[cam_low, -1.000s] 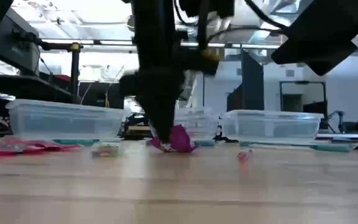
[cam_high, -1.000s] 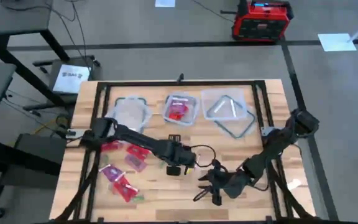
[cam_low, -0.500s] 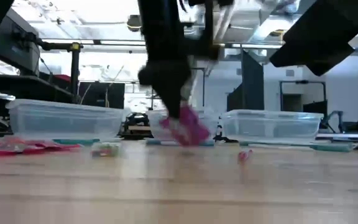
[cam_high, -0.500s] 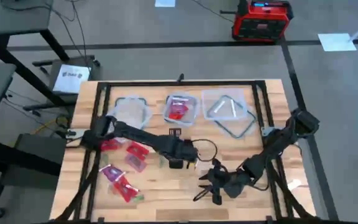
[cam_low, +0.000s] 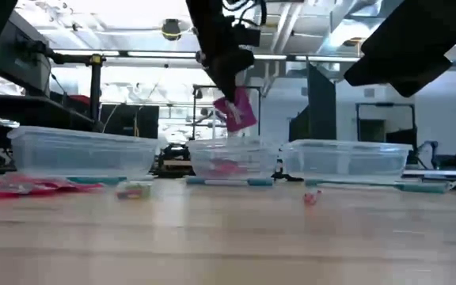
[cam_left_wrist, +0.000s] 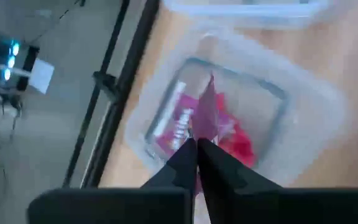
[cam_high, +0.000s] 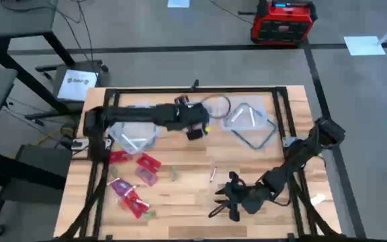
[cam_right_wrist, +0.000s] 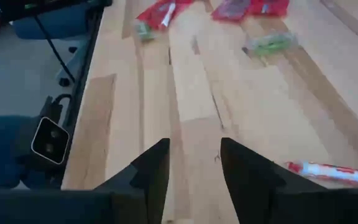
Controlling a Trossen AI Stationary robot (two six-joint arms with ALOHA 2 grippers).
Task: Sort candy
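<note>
Candy [cam_left_wrist: 207,115], crinkled shiny magenta, pinched in left tool [cam_left_wrist: 196,149].

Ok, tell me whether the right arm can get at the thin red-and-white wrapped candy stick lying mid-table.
Probably yes: the right gripper sits open just short of the candy stick, only bare wood between them.

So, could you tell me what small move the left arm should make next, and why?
Probably open the fingers. The left gripper holds a magenta candy pinched above the middle tub, which already contains red and pink pieces, so releasing should drop it inside.
</note>
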